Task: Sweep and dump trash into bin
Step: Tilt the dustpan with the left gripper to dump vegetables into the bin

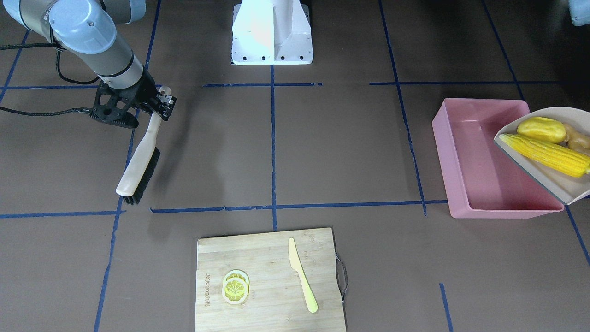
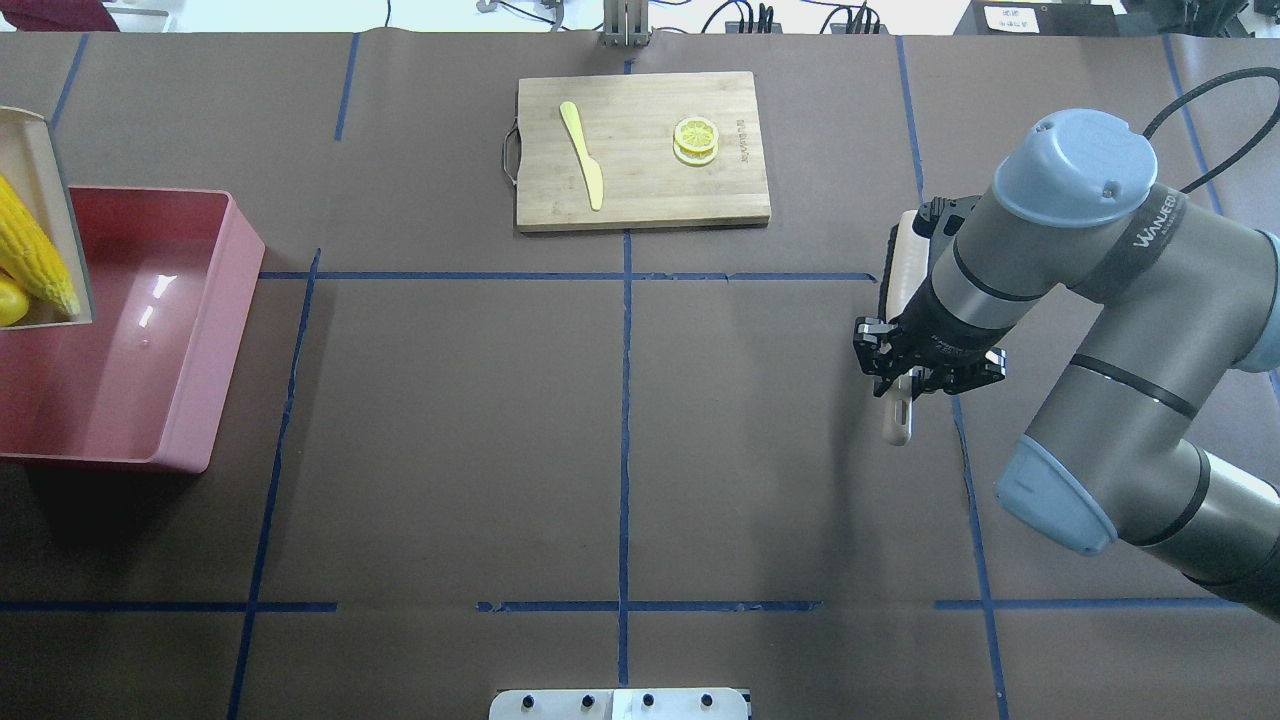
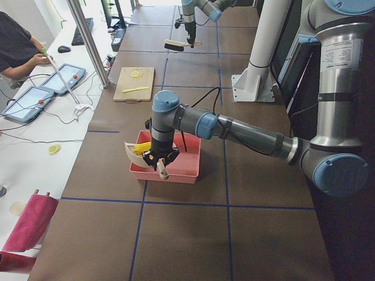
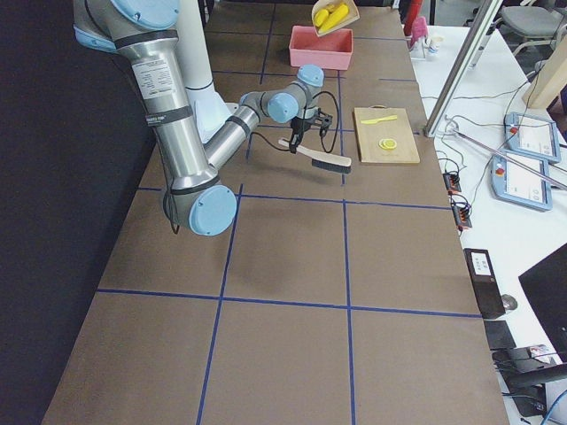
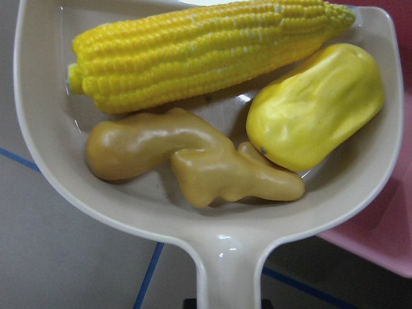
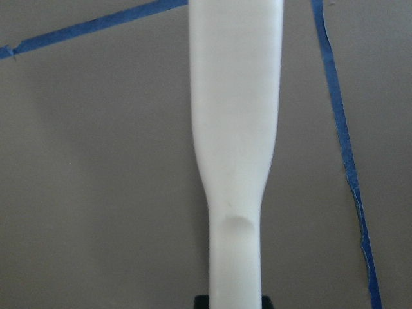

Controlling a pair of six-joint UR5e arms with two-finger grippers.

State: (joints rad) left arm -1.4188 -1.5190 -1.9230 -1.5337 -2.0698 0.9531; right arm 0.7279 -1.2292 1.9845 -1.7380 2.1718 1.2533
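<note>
Grey arms [image 2: 1130, 420], pale-blue joint caps [image 2: 1075, 165], black hands [image 2: 903, 385].

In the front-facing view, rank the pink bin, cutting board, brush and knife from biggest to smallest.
1. Cutting board and pink bin: about alike, no clear order.
2. Brush.
3. Knife.

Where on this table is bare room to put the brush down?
Free: the wide middle of the table, between cutting board, bin and brush. Crowded: the board holds knife and lemon slices; the loaded dustpan hangs over the bin.
</note>
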